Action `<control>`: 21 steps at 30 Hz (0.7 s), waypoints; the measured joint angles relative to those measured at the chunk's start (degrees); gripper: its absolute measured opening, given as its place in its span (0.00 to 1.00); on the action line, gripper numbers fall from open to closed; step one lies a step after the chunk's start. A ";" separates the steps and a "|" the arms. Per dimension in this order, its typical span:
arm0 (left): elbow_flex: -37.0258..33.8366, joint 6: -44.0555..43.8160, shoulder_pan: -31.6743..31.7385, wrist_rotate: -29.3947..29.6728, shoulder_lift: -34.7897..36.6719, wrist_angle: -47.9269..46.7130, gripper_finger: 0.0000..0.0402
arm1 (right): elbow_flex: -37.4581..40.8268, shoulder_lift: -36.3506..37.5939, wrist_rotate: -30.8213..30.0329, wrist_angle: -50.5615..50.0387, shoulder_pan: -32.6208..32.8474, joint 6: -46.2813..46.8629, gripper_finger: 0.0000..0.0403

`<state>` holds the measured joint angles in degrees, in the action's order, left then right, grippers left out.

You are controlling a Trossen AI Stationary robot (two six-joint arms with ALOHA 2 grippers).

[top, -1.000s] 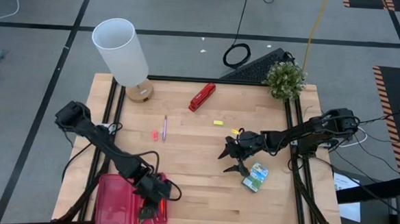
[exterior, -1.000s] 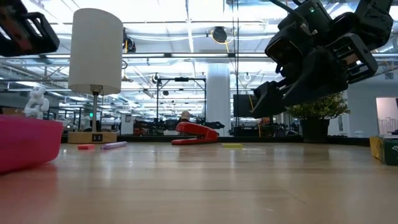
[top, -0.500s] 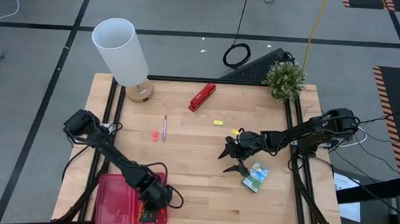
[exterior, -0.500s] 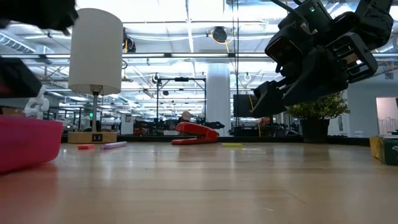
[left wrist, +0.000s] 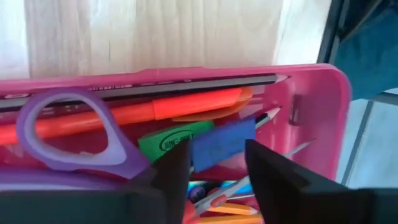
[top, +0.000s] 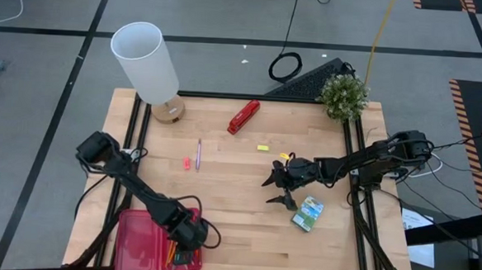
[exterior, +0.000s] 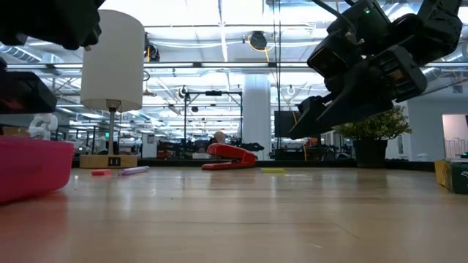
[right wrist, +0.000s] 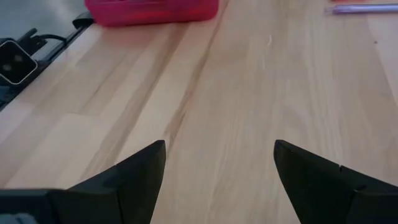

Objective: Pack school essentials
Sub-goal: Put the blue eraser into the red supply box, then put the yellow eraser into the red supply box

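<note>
Since a second ago, our left gripper [top: 187, 245] has lowered at the pink case's right end and begun to open; our right gripper [top: 278, 186] has barely moved, only tilting slightly.

Item: left gripper [left wrist: 216, 163]. Fingers parted by a narrow gap, nothing held between them, directly above the pink case [left wrist: 311, 93].

Item: case contents. Purple scissors [left wrist: 68, 134], orange pencils [left wrist: 112, 115], green eraser [left wrist: 174, 142], blue eraser [left wrist: 224, 140], assorted pens beneath.

Item: right gripper [right wrist: 217, 168]. Jaws wide, empty, raised above bare wood mid-table.

Item: still loose on the table [top: 228, 225]. Purple pen [top: 198, 153] and small pink piece [top: 187, 162] near the lamp [top: 146, 62]; yellow eraser [top: 263, 148]; crayon box [top: 308, 214] just beside the right gripper. Red stapler [top: 244, 116] is not for packing.

Step in hand, we judge: a drop into the case is finishing. The next move calls for lifting the left arm clear of the case wall, then reaching for the pen.

Room: the centre is open wood; the case sits at the table's front edge, close to the left rail, so the exit should be upward.
</note>
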<state>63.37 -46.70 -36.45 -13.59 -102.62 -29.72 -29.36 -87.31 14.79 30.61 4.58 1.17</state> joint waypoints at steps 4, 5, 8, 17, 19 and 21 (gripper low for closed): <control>0.00 -0.50 0.86 -0.84 1.48 -1.13 0.48 | 0.00 0.00 -1.89 0.70 0.02 1.23 0.73; 0.00 -0.46 1.04 -0.80 2.19 -2.23 0.49 | 0.00 0.00 -2.93 0.90 0.02 1.47 0.73; 0.04 0.40 1.65 0.36 5.02 -5.10 0.49 | 0.01 0.00 -4.72 1.57 0.00 1.79 0.73; 0.04 7.20 3.74 23.22 16.40 -19.51 0.36 | 0.00 0.00 -14.42 1.13 -0.30 1.85 0.73; 0.04 8.25 4.49 30.96 18.36 -20.82 0.34 | 0.02 0.00 -17.48 0.12 -1.08 -0.17 0.73; 0.04 10.47 5.38 37.65 19.62 -19.97 0.32 | 0.02 0.00 -19.29 -0.76 -2.81 -3.02 0.72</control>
<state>63.42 -36.23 -31.06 24.06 -83.00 -49.69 -29.34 -87.31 -4.50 29.85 1.77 -1.85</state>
